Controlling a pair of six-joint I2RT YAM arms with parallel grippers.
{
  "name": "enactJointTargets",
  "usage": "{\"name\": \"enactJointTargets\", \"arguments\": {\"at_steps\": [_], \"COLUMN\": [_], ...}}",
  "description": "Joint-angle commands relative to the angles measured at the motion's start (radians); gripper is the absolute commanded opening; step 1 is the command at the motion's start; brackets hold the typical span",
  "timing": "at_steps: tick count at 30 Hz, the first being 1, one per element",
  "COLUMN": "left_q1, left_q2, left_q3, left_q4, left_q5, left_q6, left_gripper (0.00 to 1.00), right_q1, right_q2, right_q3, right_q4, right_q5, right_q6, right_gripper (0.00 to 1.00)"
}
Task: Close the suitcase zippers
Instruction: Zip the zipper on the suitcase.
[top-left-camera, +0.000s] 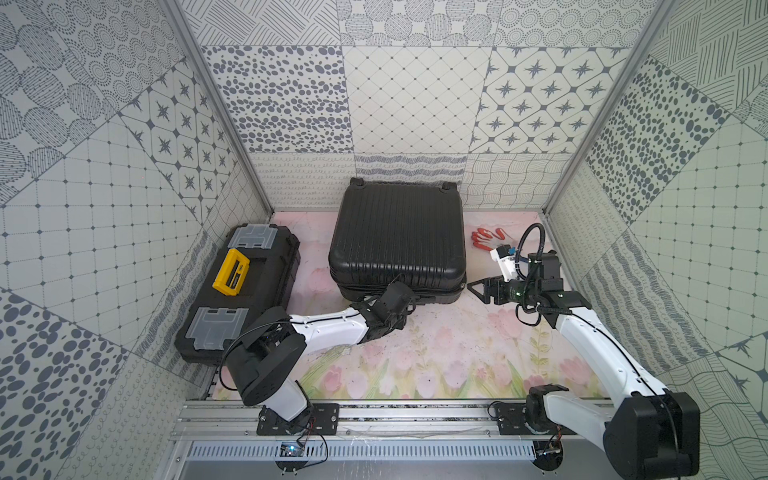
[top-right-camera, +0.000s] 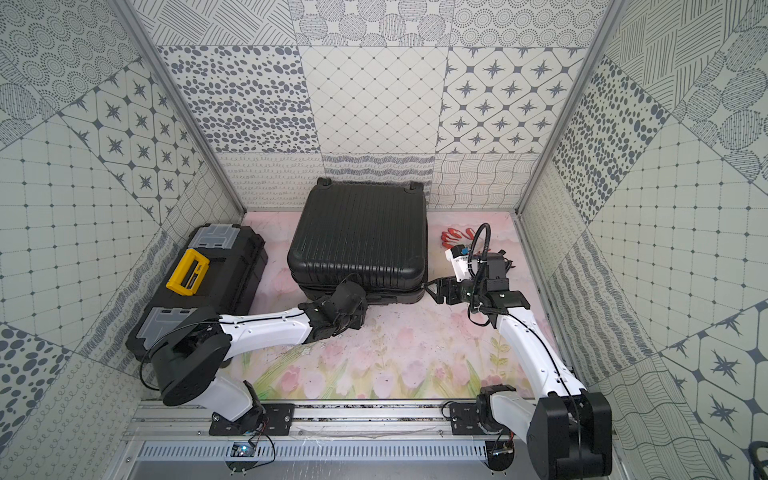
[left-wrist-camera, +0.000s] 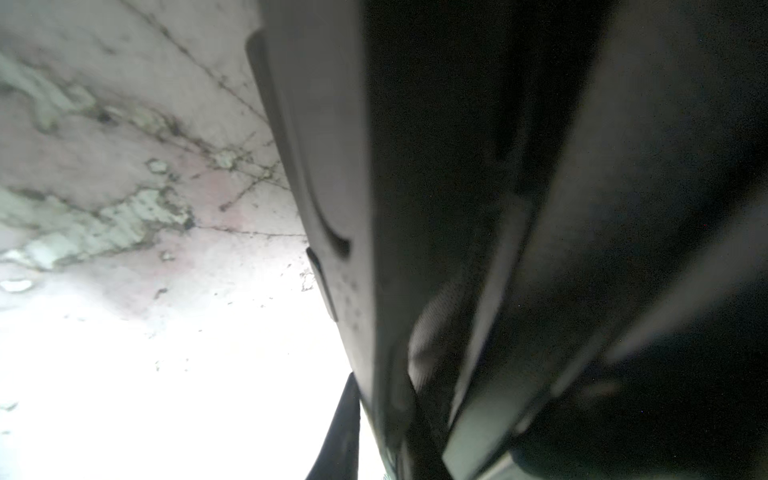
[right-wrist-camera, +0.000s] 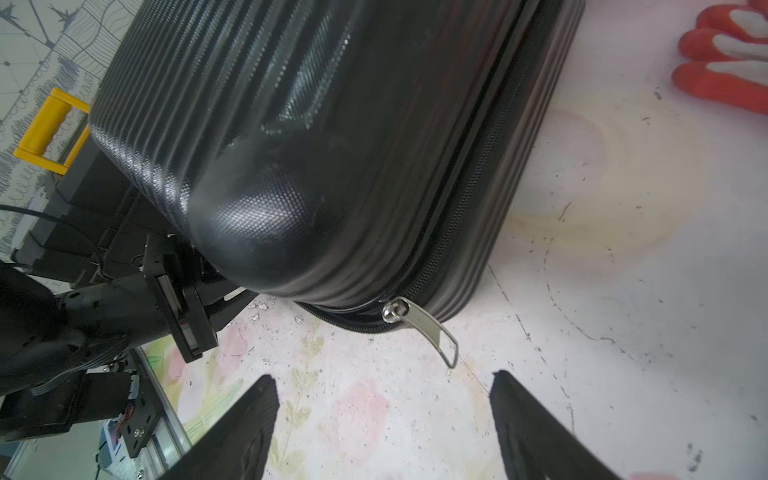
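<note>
The black ribbed suitcase (top-left-camera: 399, 232) (top-right-camera: 357, 232) lies flat at the back middle of the floral mat, with its two halves together. In the right wrist view its zip track (right-wrist-camera: 465, 199) runs round the seam. A silver zipper pull (right-wrist-camera: 422, 328) hangs at the near right corner. My right gripper (top-left-camera: 476, 291) (right-wrist-camera: 382, 376) stands open just in front of that pull, touching nothing. My left gripper (top-left-camera: 405, 309) presses against the suitcase's front side. The left wrist view is blurred and filled by the dark shell (left-wrist-camera: 540, 166) across its middle and right. Both fingers show there, with a small gap between them.
A black toolbox (top-left-camera: 237, 291) with a yellow handle (top-left-camera: 231, 272) lies left of the suitcase. A red and white glove (top-left-camera: 484, 239) (right-wrist-camera: 727, 62) lies on the mat behind my right gripper. Patterned walls enclose three sides. A metal rail (top-left-camera: 374, 415) runs along the front.
</note>
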Motion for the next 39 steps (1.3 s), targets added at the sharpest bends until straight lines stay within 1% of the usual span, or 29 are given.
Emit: {"name": "enactJointTargets", "arguments": {"at_steps": [1,5,9,17,23,29,34,39], "left_q1": [0.035,0.060,0.090,0.163,0.198,0.219,0.225,0.226], "left_q2": [-0.003,-0.020,-0.058,-0.086,-0.091,-0.106,-0.103,-0.092], "left_q3": [-0.023,-0.040,-0.056,-0.058,-0.050,-0.058,-0.056,-0.056], "left_q4": [0.036,0.054,0.049,0.062,0.076,0.076,0.084,0.101], "left_q5": [0.014,0.054,0.097,0.206,0.266,0.285,0.297,0.308], "left_q6": [0.056,0.098,0.153,0.248,0.295,0.323,0.334,0.332], "left_gripper": [0.08,0.00,0.00,0.00,0.00,0.00,0.00,0.00], "right_q1": [-0.001,-0.001,-0.001,0.011,0.028,0.035,0.036,0.037], "right_q2": [0.056,0.136,0.191,0.247,0.307,0.354,0.360,0.367], "right_q3": [-0.013,-0.019,-0.013,-0.031,-0.016,-0.005,-0.009,-0.008], "right_q4": [0.126,0.187,0.189,0.259,0.258,0.284,0.322,0.341], "right_q5": [-0.068,-0.092,-0.098,-0.208,-0.248,-0.316,-0.335,-0.351], "right_q6": [-0.051,-0.068,-0.089,-0.033,-0.012,0.032,0.068,0.090], "right_gripper": [0.76,0.66,0.57,0.52,0.48,0.41,0.36,0.28]}}
